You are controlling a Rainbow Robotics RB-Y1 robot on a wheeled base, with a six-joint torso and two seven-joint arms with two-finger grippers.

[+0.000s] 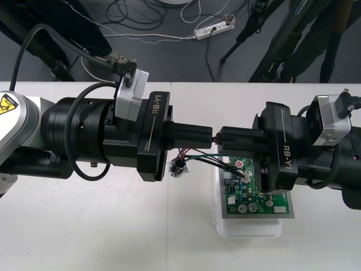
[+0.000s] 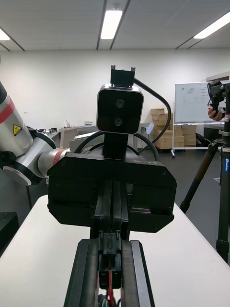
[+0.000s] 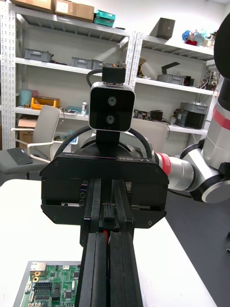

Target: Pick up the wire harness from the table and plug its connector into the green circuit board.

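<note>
My left gripper (image 1: 207,135) and right gripper (image 1: 225,138) meet tip to tip above the table, just left of the green circuit board (image 1: 248,192) on its white base (image 1: 248,230). Both are shut on the wire harness (image 1: 203,157). Its red, green and black wires sag below the fingers. The round metal socket (image 1: 177,167) hangs under the left gripper. In the right wrist view the black plug (image 2: 111,252) and a red wire sit between my right fingers (image 2: 132,268), facing the left gripper (image 2: 112,192). In the left wrist view a red wire (image 3: 104,234) shows between my left fingers (image 3: 122,268).
The board (image 3: 45,285) lies below and beside the left fingers. The table's far edge runs behind both arms, with dark floor, cables and a power strip (image 1: 213,27) beyond. Bare tabletop (image 1: 101,226) lies in front of the left arm.
</note>
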